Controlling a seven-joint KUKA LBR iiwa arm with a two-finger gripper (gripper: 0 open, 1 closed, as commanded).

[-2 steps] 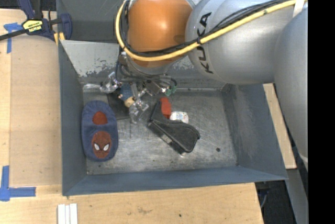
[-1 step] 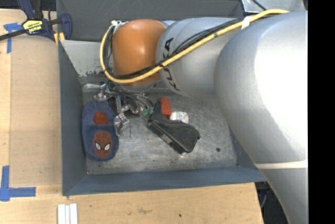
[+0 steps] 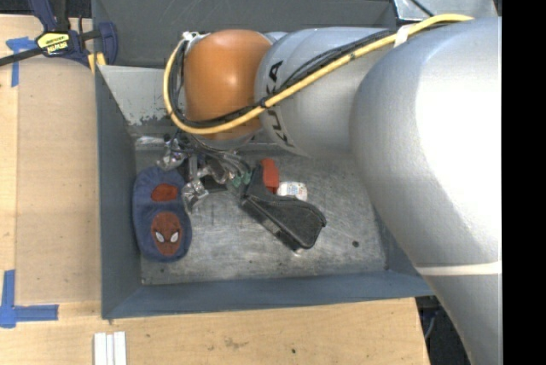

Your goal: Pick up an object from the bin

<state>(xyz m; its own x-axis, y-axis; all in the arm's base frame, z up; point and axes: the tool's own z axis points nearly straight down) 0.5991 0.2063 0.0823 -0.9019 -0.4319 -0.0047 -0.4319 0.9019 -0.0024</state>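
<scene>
My gripper [image 3: 193,176] hangs below the orange wrist cover in the bin's left half, low over the floor. Just left of and below it lies a blue child's slipper [image 3: 160,223] with a red spider-mask face on its toe; the gripper's metal parts reach the slipper's upper right edge. To the gripper's right lies a black elongated case-like thing [image 3: 287,219], set at a slant. Above that sit a small red block [image 3: 270,175] and a small white packet [image 3: 293,190].
The arm and its orange cover hide the bin's back and right side. A yellow cable loops round the cover. The slipper lies close to the left wall, and bare scuffed floor runs along the front wall.
</scene>
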